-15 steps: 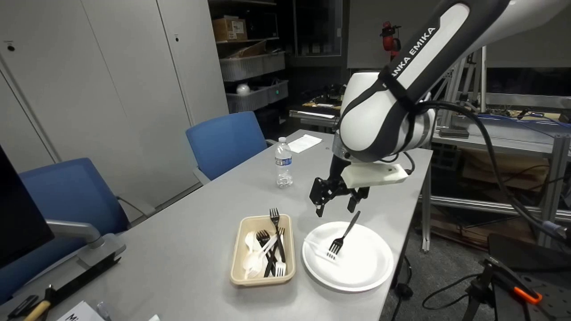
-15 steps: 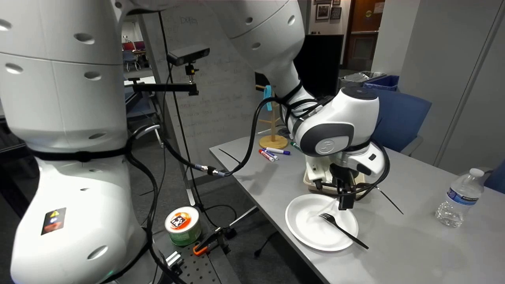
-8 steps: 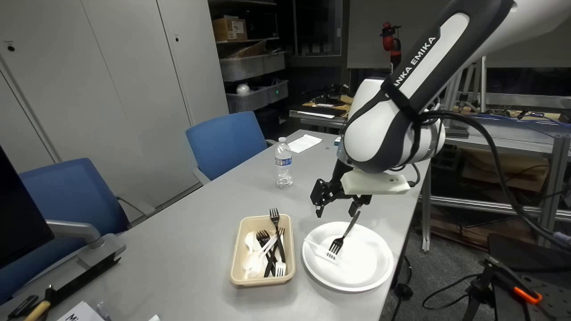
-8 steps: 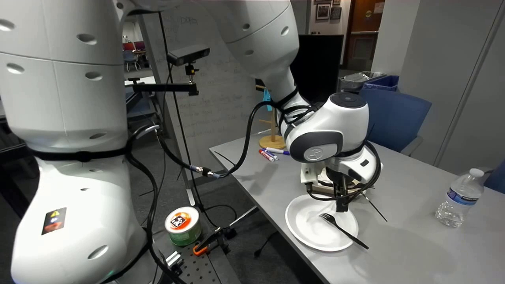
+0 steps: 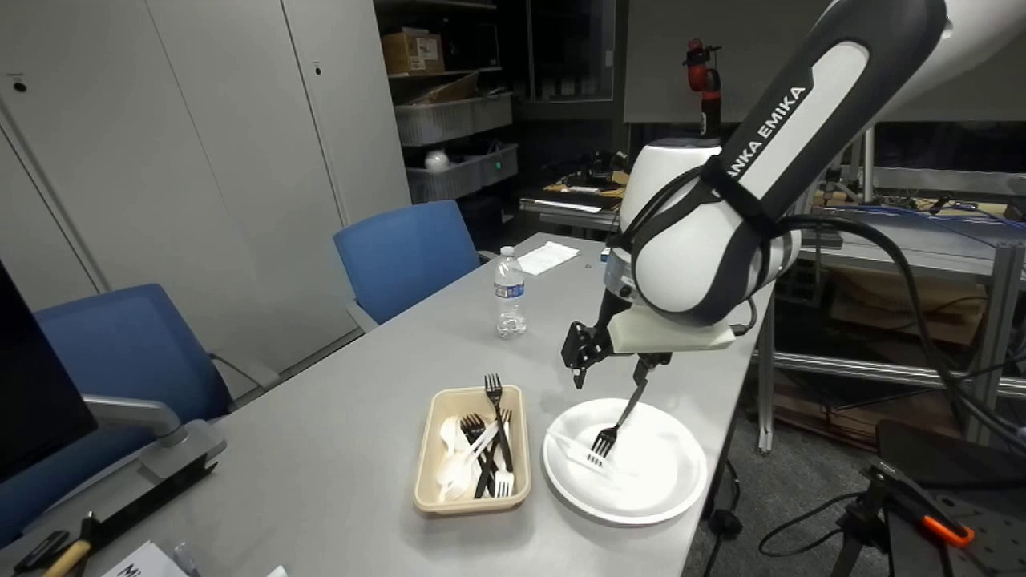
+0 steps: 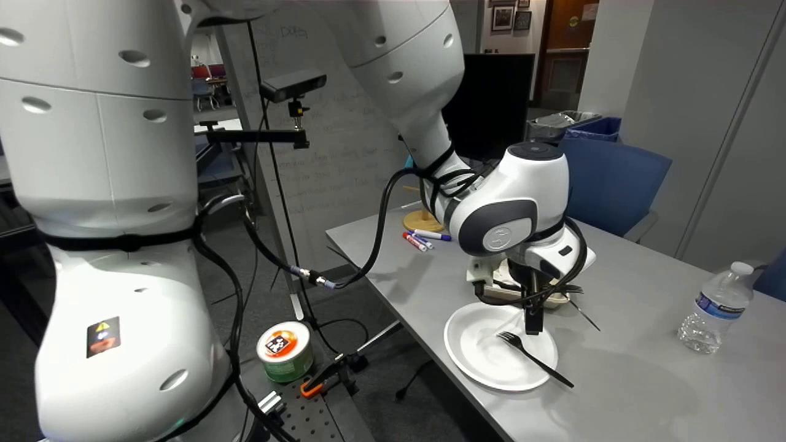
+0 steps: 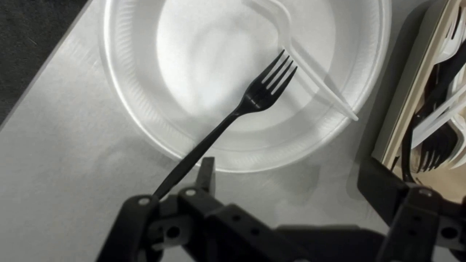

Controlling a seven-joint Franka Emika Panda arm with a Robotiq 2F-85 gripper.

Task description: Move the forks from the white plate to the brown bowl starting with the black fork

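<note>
While jaws gape, blk fork (image 7: 248, 104) outside, nr one

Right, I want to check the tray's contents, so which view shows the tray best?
The tray shows best in an exterior view: all four sides and the cutlery inside are visible. In an exterior view where the arm stands in front, only parts of it show. The wrist view crops it at the right edge.

We're in an office-like lab here: scribbled whiteboard (image 6: 341, 141), mounted camera (image 6: 293, 86), robot arm (image 5: 769, 152), blue chairs (image 5: 413, 252), tall grey cabinets (image 5: 216, 152)!
</note>
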